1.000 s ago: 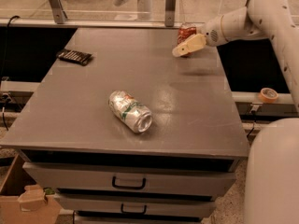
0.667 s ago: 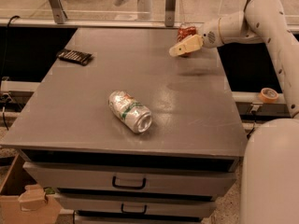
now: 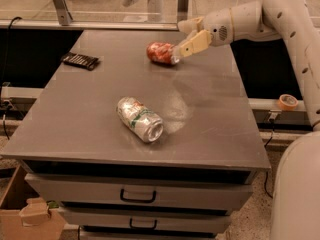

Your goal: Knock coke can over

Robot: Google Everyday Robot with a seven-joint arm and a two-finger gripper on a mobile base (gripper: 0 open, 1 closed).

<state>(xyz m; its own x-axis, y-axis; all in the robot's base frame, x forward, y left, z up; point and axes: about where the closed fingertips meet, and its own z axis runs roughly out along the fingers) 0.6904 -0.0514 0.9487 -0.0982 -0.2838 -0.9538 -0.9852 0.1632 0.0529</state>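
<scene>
The red coke can [image 3: 161,53] lies on its side at the far middle of the grey table [image 3: 90,119], its silver end pointing right. My gripper [image 3: 190,36] hovers just right of and above the can, its fingers [image 3: 196,43] spread open and empty, with one finger close to the can's silver end.
A silver-and-green can [image 3: 140,119] lies on its side at the table's middle. A black flat object [image 3: 80,60] lies at the far left. A tape roll [image 3: 288,102] sits on a ledge at the right. Drawers [image 3: 137,196] are below the table front. A cardboard box [image 3: 25,214] stands at the lower left.
The coke can, earlier upright behind the gripper at the far right, now lies on its side further left. The gripper has swung left with it.
</scene>
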